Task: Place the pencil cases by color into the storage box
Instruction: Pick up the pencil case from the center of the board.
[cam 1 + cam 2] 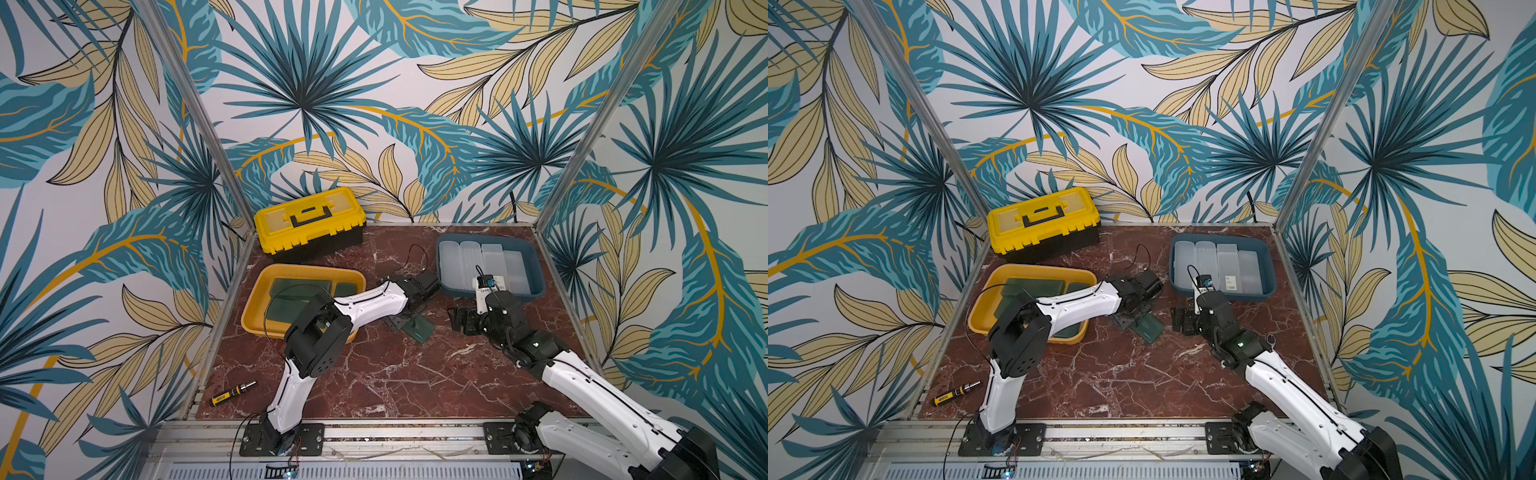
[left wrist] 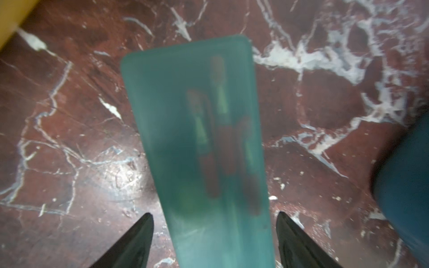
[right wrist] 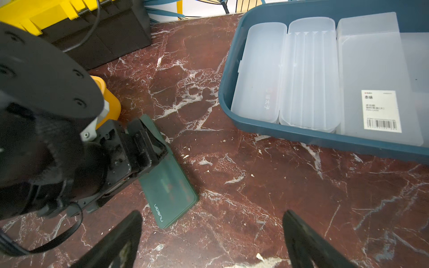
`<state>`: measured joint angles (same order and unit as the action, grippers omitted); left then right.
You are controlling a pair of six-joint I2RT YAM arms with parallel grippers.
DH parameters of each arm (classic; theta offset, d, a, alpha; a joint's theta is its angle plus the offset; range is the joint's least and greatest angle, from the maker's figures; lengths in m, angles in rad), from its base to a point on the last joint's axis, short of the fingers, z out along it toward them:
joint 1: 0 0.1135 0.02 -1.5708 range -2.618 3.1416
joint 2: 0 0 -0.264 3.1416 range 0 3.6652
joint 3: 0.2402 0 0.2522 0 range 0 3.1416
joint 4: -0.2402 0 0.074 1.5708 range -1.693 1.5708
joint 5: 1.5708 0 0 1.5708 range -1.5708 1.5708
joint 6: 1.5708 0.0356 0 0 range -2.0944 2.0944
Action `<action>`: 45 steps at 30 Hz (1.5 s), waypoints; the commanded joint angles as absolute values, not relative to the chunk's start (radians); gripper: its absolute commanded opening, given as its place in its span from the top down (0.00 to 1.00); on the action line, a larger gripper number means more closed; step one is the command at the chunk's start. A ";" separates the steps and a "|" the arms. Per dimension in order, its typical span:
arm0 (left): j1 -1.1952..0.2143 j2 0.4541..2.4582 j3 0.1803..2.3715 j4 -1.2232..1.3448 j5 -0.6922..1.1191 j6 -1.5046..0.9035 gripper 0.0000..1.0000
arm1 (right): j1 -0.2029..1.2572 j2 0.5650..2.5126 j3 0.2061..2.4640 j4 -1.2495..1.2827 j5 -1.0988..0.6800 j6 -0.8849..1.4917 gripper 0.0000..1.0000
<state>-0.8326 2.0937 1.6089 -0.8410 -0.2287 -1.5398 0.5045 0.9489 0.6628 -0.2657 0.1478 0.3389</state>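
In both top views the dark green pencil case [image 1: 420, 330] lies on the table [image 1: 374, 374] between the yellow tray [image 1: 251, 307] of green cases [image 1: 299, 286] and the blue tray [image 1: 440, 266] of white cases [image 1: 478, 257], the left gripper [image 1: 401, 322] over one end and the right gripper [image 1: 459, 320] empty, jaws spread. In the left wrist view its fingers [image 2: 144, 232] flank the case with slim gaps, so grip cannot be confirmed: close squarely across the width before lifting. The right wrist view puts the yellow tray just behind: clear its rim.

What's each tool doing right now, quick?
Left tool: around the green case, grip cannot be told.
Right tool: open, holding nothing.
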 commanded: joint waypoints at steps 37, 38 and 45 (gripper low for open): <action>-0.801 2.145 1.805 -0.865 -0.290 -0.982 0.41 | 0.509 0.917 0.630 -0.248 0.165 0.334 0.05; -0.800 2.135 1.808 -0.865 -0.291 -0.948 0.41 | 0.508 0.913 0.629 -0.248 0.167 0.334 0.05; -0.790 2.062 1.808 -0.866 -0.285 -0.763 0.41 | 0.508 0.904 0.629 -0.252 0.158 0.331 0.05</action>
<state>-0.7963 2.1460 1.7565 -0.8600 -0.2726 -0.8879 0.5045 0.9142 0.6487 -0.2588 0.1520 0.3359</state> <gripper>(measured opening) 0.708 0.946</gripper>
